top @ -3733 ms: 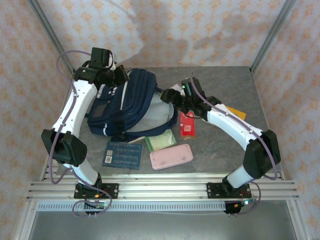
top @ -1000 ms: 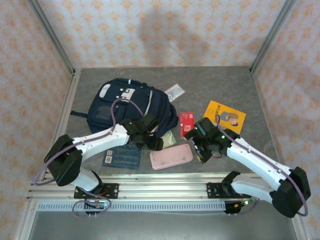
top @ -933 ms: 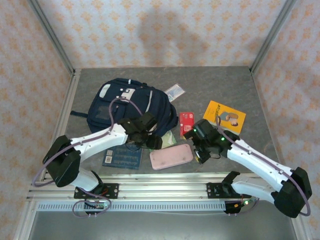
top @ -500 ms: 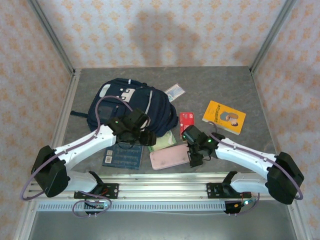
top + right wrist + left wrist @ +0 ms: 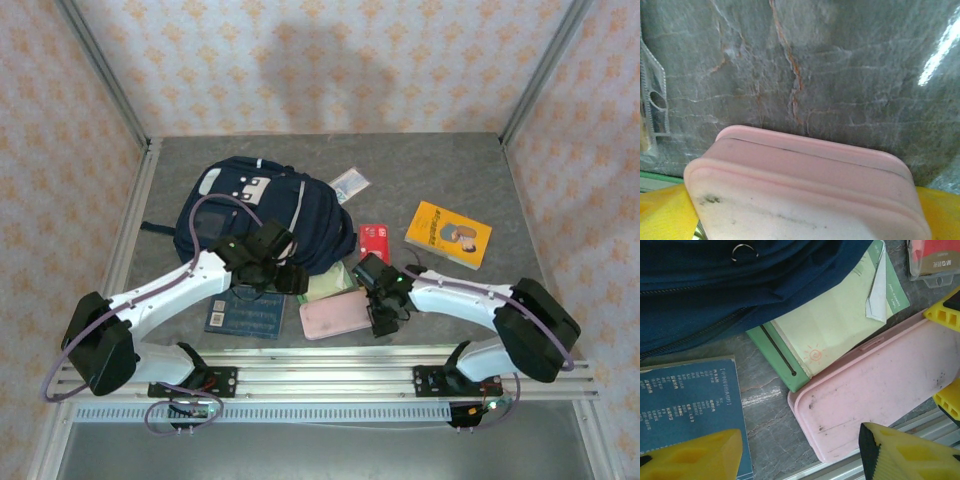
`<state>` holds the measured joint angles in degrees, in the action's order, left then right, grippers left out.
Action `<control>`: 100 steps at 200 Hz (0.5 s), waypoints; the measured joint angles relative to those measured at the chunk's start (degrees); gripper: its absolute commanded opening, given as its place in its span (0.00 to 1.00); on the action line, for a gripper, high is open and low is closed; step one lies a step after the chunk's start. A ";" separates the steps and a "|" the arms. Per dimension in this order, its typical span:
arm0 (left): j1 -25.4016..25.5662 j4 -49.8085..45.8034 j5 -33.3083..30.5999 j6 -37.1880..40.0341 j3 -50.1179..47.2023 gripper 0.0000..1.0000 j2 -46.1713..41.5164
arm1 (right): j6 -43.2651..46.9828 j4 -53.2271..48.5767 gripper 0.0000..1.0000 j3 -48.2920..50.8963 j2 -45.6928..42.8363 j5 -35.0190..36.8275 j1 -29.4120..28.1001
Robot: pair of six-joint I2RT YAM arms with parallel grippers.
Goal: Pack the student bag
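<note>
two grippers sit low in frame. right gripper [image 5: 383, 318], jaws wide, straddles the end of the pink case [image 5: 340, 314]; grip unconfirmed. left gripper [image 5: 288, 280] is partly spread, empty. farther, centre-left: student bag [image 5: 262, 212] lying flat. judged soft and floppy; pinch fabric beside the zip.

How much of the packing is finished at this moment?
Nothing looks packed yet: the student bag lies on the table with the blue booklet, green notebook, red packet and yellow book outside it. In hand: the right gripper, open, straddles the end of the pink case. Still to do: grasp it and load everything.
</note>
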<state>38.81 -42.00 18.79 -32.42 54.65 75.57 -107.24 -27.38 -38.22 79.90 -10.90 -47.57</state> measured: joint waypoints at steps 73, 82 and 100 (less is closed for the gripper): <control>-1.53 -1.75 -0.22 0.72 -0.11 0.64 -1.64 | 0.11 -2.27 0.79 -1.55 0.24 -0.31 0.50; -1.79 -1.90 -0.22 1.20 0.00 0.64 -1.64 | 0.11 -2.51 0.79 -1.55 -0.09 -0.44 0.85; -1.81 -3.02 -0.26 2.21 0.98 0.67 -1.62 | 0.44 -2.84 0.79 -1.55 -1.14 -0.46 1.62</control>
<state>36.99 -45.01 18.52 -30.22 55.64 73.95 -106.80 -30.22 -39.77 78.76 -11.35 -45.95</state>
